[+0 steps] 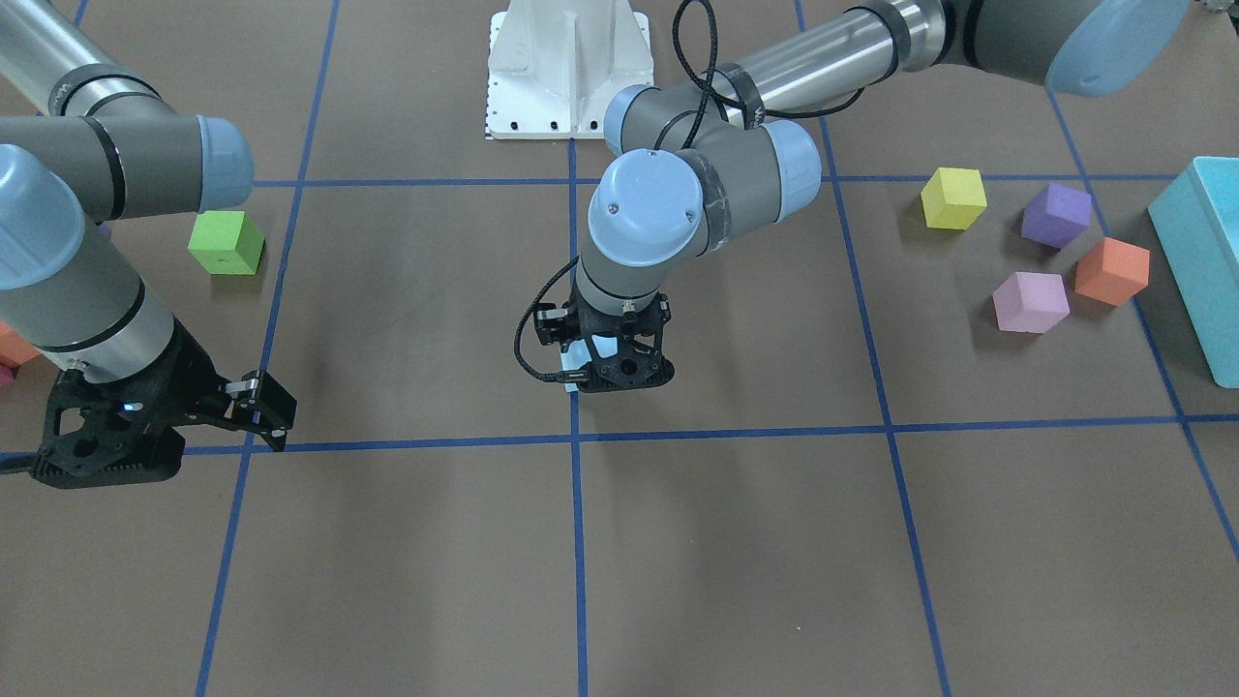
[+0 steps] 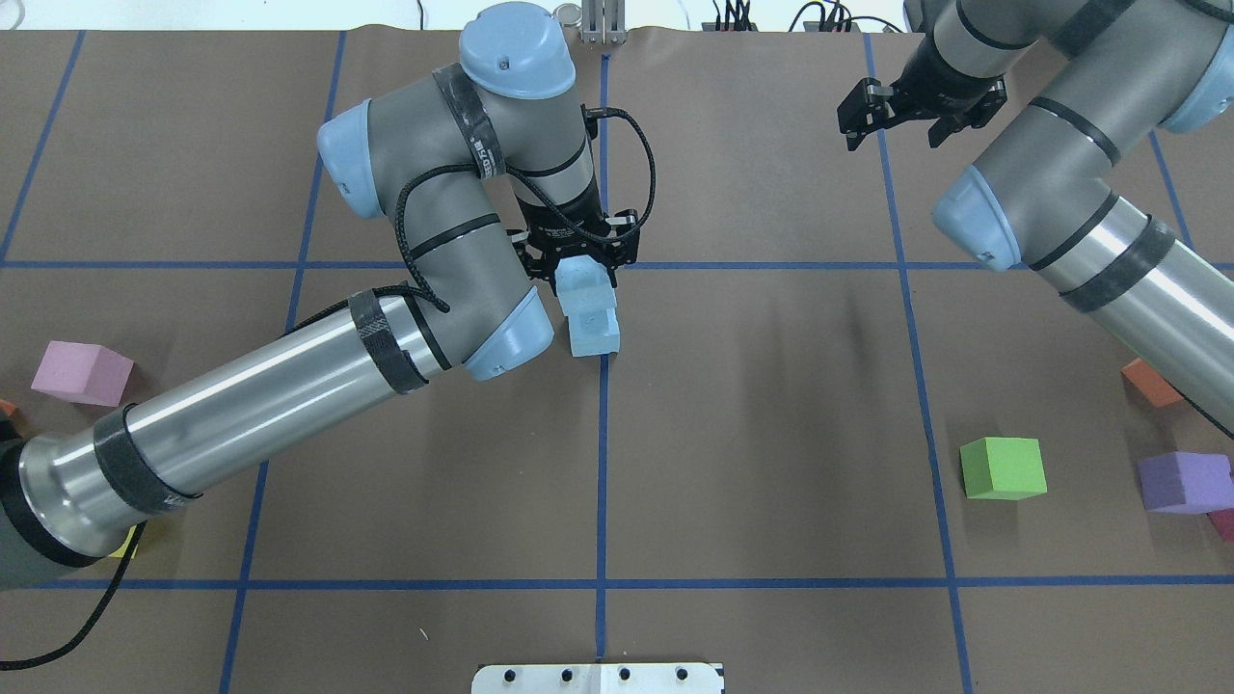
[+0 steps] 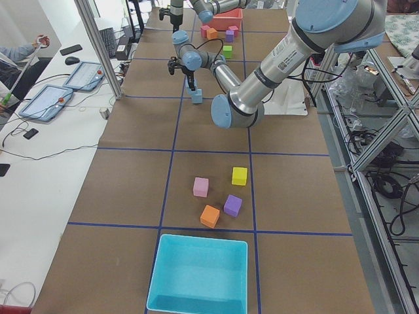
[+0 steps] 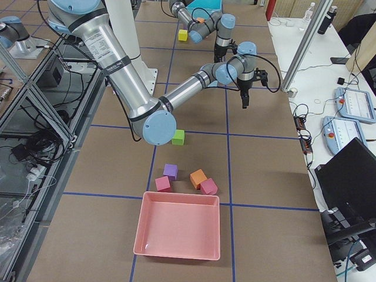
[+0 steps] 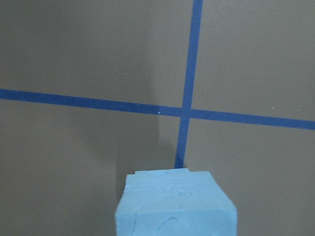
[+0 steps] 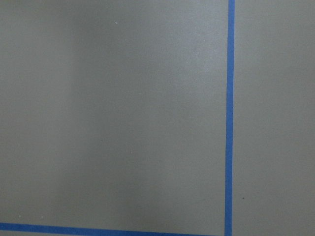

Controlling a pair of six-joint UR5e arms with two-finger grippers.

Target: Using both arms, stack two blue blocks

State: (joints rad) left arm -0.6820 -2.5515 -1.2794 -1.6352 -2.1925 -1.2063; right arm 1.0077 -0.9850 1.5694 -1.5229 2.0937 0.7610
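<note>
Left gripper [image 2: 581, 270] pinches the upper blue block [image 2: 584, 287] over the lower blue block [image 2: 594, 333]. Right gripper [image 2: 895, 130] hangs spread, well apart, and the green cube [image 2: 1003, 467] sits off aside.

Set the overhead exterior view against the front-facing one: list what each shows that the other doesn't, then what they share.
Only overhead: both blue cubes plainly, the upper blue block over the lower blue block, gripped by the left gripper. Only front-facing: the turquoise bin and the purple cube near it; there the left gripper hides nearly all of the blue blocks. Both: the open, empty right gripper off to the side, the green cube, the pink cube, the blue tape grid.
</note>
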